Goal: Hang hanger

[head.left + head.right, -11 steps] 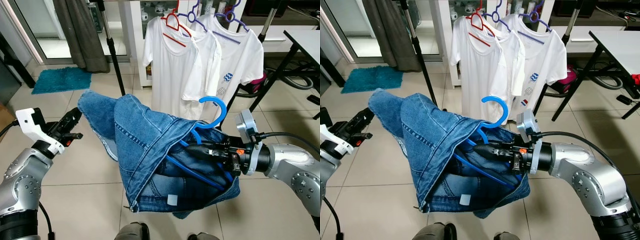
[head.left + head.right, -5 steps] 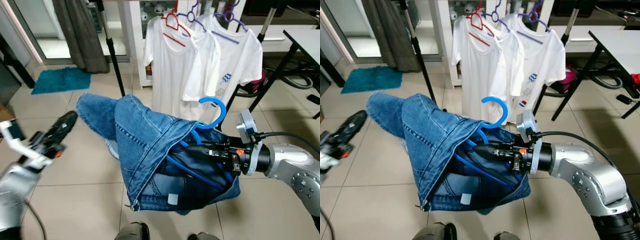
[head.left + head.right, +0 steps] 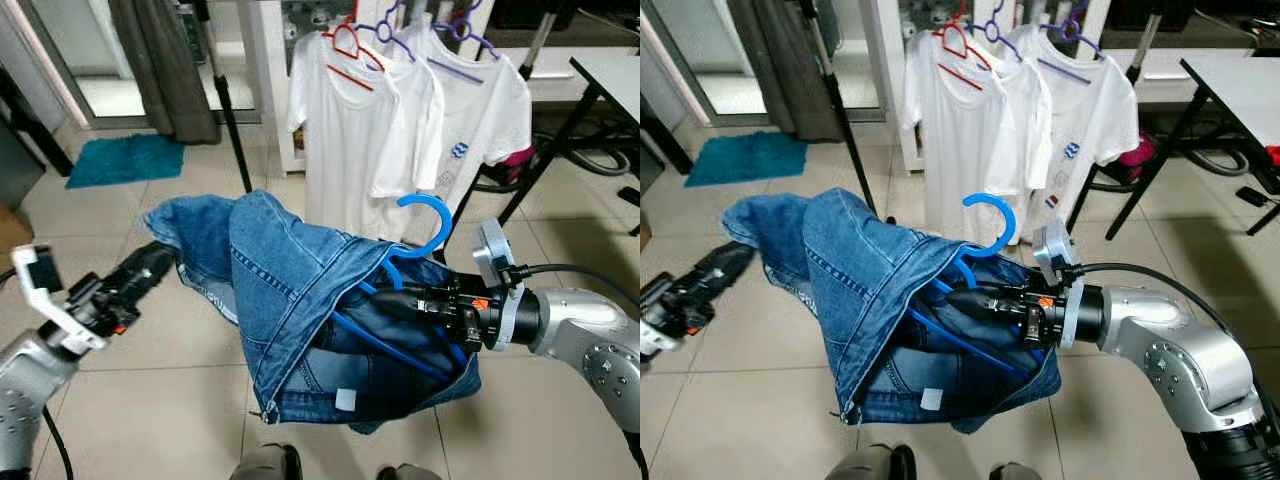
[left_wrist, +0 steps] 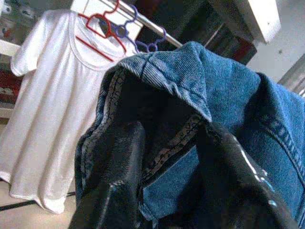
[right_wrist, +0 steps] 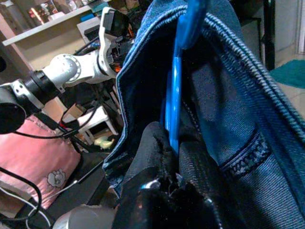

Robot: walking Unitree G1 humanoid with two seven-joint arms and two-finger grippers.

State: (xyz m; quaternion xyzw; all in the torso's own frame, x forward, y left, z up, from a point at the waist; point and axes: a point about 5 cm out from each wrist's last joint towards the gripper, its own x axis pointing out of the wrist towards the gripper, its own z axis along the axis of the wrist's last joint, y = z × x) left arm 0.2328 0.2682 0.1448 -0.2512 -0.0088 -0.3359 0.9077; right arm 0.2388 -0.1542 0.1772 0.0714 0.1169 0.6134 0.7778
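Our left gripper (image 3: 160,262), fingers parted, reaches the hem of the denim jacket (image 3: 300,300); inside the jacket, our right gripper (image 3: 400,300) clamps the blue hanger (image 3: 420,235). No readable writing; white T-shirts (image 3: 400,120) hang behind.

Tiled floor (image 3: 150,390) — a teal mat (image 3: 125,160) lies on it.

Blue denim garment (image 3: 300,300) drapes over blue plastic hanger (image 3: 420,225), centre. Right gripper (image 3: 395,300) is inside the garment's right side, closed on the hanger. Left gripper (image 3: 150,268) is at the garment's left edge, fingers (image 4: 114,162) spread around the fabric. Three white T-shirts (image 3: 400,120) hang behind.
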